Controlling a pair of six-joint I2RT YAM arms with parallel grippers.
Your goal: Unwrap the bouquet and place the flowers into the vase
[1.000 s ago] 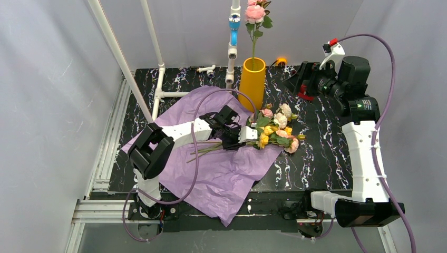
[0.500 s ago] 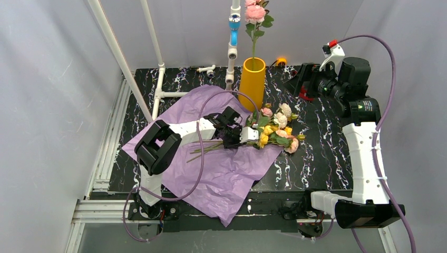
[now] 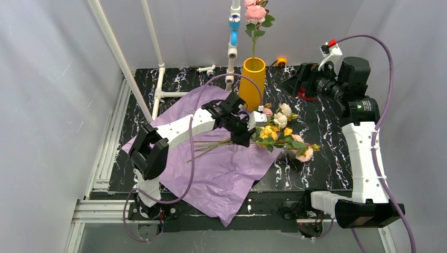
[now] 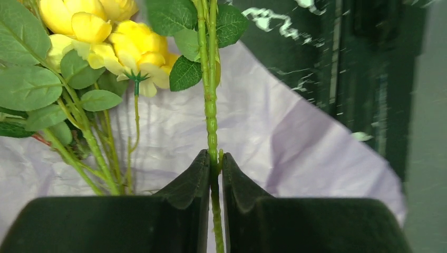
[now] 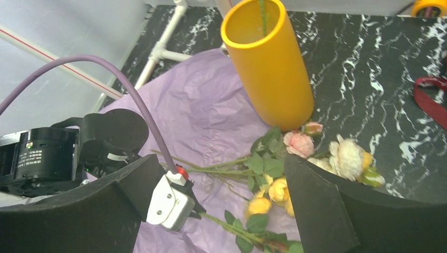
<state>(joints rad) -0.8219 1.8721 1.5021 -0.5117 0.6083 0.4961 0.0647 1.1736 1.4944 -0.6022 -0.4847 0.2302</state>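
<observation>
Since a second ago my left arm has swung up toward the vase and the jaws have gone from loosely apart to pinched. So my left gripper (image 4: 213, 161) is clamped on one thin green stem (image 4: 211, 105). The two dark wedge-shaped fingers nearly meet, with only the stem squeezed between the tips. It's a knobbly plastic stem that runs straight out past the tips between a couple of glossy, toothed leaves.

As far as I can tell it belongs to the peach rose (image 3: 304, 153), which has slid out to the right. That one now hangs a bit apart from the bunch above the black, white-veined table (image 3: 329, 126).

The rest of the flowers (image 3: 274, 126) sit just beside my fingers. They're yellow, cream and pink fabric heads with soft matte petals. Their heads are on the table and their stems trail back across the crinkled lilac paper (image 3: 221, 168), which is spread flat.

The vase (image 3: 252, 79) stands upright just behind them. It's a smooth mustard-yellow cylinder, and one pink rose (image 3: 255, 13) stands in it on a long stem.

My right gripper (image 5: 220, 162) hangs off at the back right with its fingers spread wide and nothing in them. A dark red ribbon (image 5: 429, 100) lies on the table near it.
</observation>
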